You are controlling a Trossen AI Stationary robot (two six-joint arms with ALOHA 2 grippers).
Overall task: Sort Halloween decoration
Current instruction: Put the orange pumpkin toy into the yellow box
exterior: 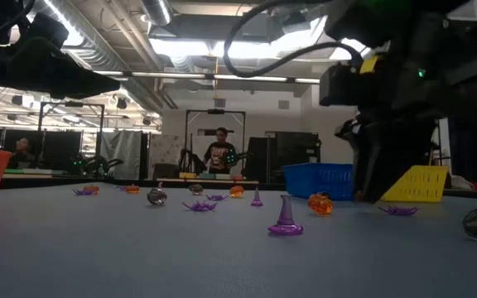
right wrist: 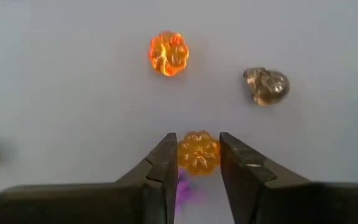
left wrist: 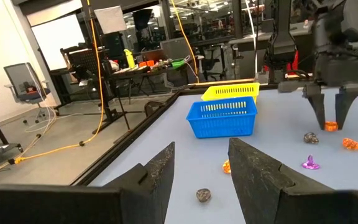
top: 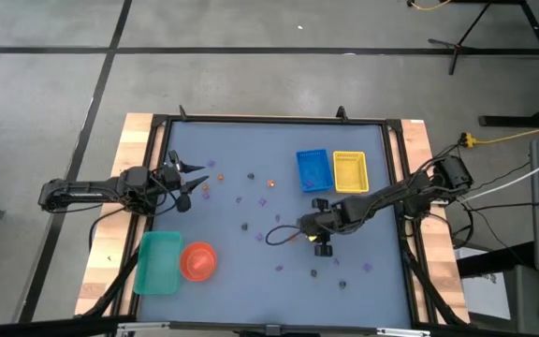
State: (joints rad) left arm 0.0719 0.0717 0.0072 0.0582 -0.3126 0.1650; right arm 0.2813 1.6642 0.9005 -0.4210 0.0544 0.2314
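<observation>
Gripping a small translucent orange pumpkin bead point(right wrist: 198, 153), my right tool point(right wrist: 197, 163), fingers closed on it, should hold steady while lifting.

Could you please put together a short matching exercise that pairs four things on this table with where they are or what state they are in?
Things:
1. right gripper
2. left gripper
3. blue tray
4. orange bowl

Descriptions:
A. beside the green tray
B. fingers either side of an orange pumpkin piece
C. open, holding nothing
D. beside the yellow tray

Pairs: 1-B, 2-C, 3-D, 4-A
</observation>
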